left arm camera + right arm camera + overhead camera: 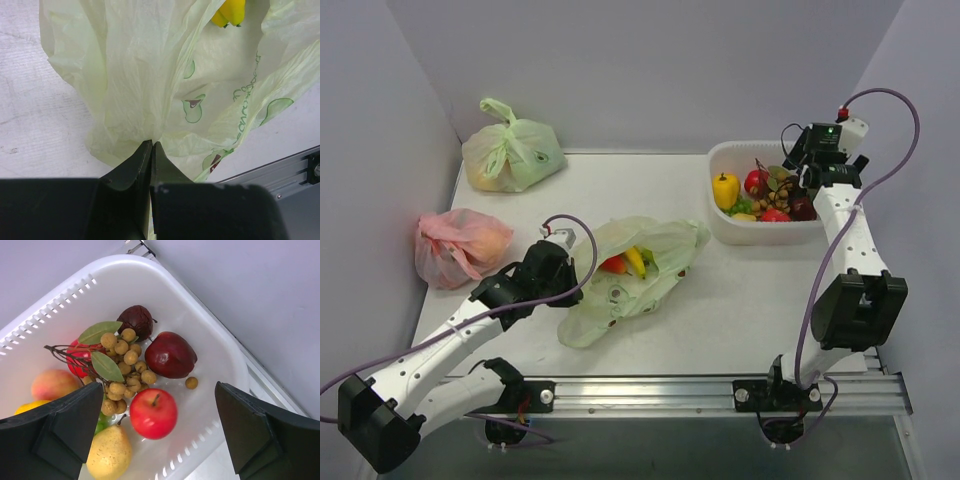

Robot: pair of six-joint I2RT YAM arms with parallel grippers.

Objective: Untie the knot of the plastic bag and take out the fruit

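The pale-green plastic bag [630, 280] lies on the table's middle with its mouth open; no knot shows. Yellow bananas [636, 260] and a small red fruit [614, 264] lie inside it. My left gripper [576, 276] is shut on a fold of the bag [140, 75] at its left end, fingertips [145, 150] pressed together; the bananas [229, 12] show at the top. My right gripper [160, 412] is open and empty above the white basket [100, 270], over a red apple [153, 412], a tan berry cluster [122, 360] and a pear [109, 452].
The basket [720, 228] stands at the back right and holds a yellow bell-like fruit [725, 190] and two dark maroon fruits [170, 354]. Another tied green bag [510, 155] sits at the back left, a pink-red bag [460, 245] at the left edge. A metal rail [720, 390] runs along the near edge.
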